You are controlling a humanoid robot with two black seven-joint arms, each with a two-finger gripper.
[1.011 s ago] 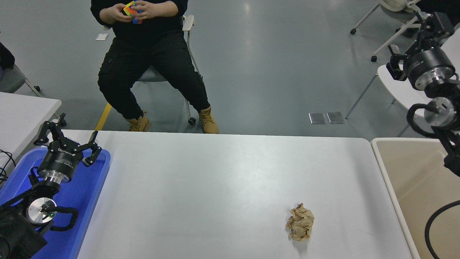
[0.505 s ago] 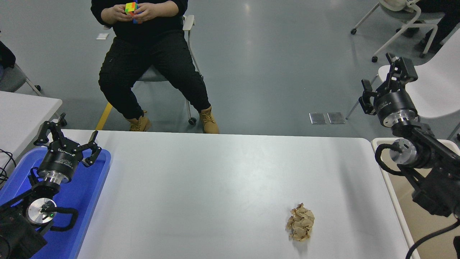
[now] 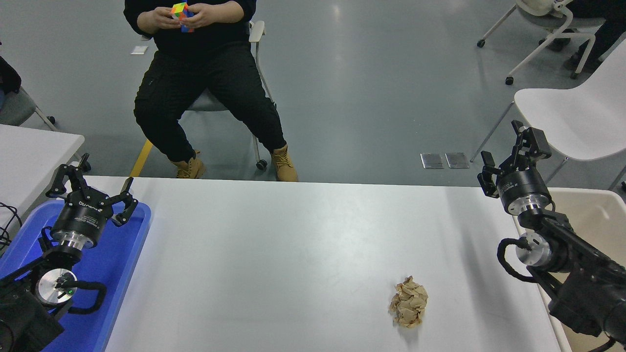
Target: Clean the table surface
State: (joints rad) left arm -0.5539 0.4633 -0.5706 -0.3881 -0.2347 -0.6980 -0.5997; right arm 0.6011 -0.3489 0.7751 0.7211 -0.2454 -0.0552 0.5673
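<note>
A grey, glossy floor fills the background, and the table surface (image 3: 293, 254), wide, white and matte with rounded corners, takes up most of the lower part of the view. On the table surface, toward its near right part, lies a crumpled wad of brown paper (image 3: 409, 302), alone and well apart from either arm.

On the table surface's left end sits a blue tray (image 3: 122, 254). The left gripper (image 3: 93, 188) hangs over the far end of that tray, its fingers spread wide and holding nothing; its arm comes in from the lower left corner.

At the table surface's far right corner the right gripper (image 3: 508, 151) is raised above the edge, pointing away from the camera, with its two fingers parted and nothing between them. Its arm runs back along the table's right end, over a beige bin (image 3: 596, 210) with a pale rim that stands just beside the table.

Beyond the table surface's far edge a person (image 3: 195, 73) in black clothes and tan boots sits on a chair, both hands at chest height around a multicoloured puzzle cube (image 3: 181, 14). A white chair (image 3: 572, 122) stands on the floor past the table's far right corner, and part of a smaller white table (image 3: 34, 156) shows past the far left corner.
</note>
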